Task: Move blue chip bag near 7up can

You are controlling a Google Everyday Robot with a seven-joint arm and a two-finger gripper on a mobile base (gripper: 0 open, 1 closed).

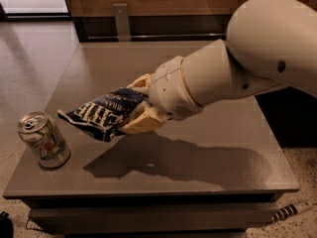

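Hand (129, 107) opening on the blue chip bag (101, 114): one tan finger over the top of it, the other under it, jaws easing off the foil between them. The white arm (237, 73) reaches in from the right of the view and fills the upper right.

Camera view, only view:
- Bag off the surface (208, 148), tilted, with its free end pointing toward the can. White lettering faces up.
- Dark shadow (163, 160) of bag and arm lies on the surface below them.
- 7up can (44, 140) stands upright at the front corner of the surface, left of view, silver top showing.
- Bag and can are near each other but apart; a clear gap between the bag's tip and the can.
- Pale tiled floor (29, 48) beyond the surface.
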